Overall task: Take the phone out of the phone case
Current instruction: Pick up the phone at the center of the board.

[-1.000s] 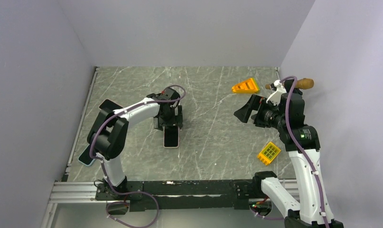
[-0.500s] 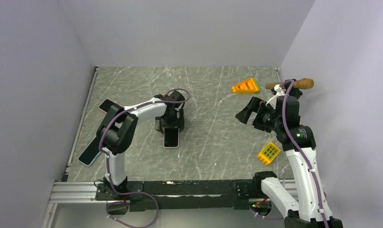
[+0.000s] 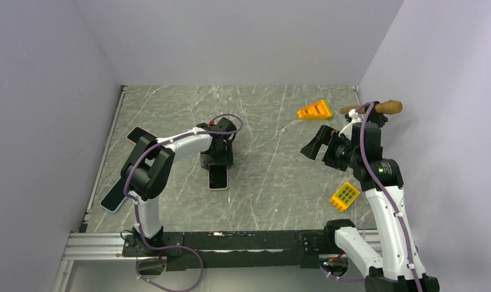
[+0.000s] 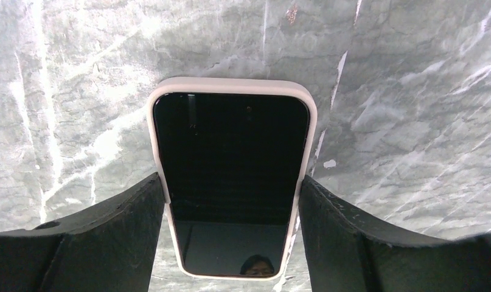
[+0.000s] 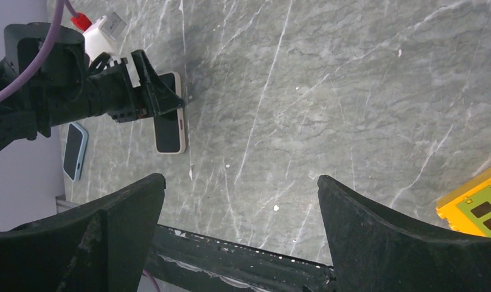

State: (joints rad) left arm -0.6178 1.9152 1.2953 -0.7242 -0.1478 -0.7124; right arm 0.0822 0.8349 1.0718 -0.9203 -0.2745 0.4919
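1. Left arm (image 3: 146, 173): white links between bulky black joints, with a purple cable (image 5: 54, 27) running along it.
2. Right arm (image 3: 389, 210): the same white, black and purple.
3. Fingers (image 4: 90, 243): broad, curved, matte black.
4. Left wrist connector (image 5: 104, 30): white with a red tab.

The table (image 3: 273, 176) is made to look like grey stone with white veins, and a smooth top with a soft shine is seen. The phone (image 4: 230, 176) is fronted with black glass, so glossy that things are mirrored in it. The phone case (image 4: 230, 84) is made of pale, matt stuff like soft rubber. The fingers (image 4: 109, 237) of the left gripper (image 4: 232, 179) are made of black plastic, dull and a little grainy. The yellow block (image 3: 344, 196) and orange wedge (image 3: 314, 110) are made of bright plastic. The rail (image 3: 90, 246) is made of bare metal.
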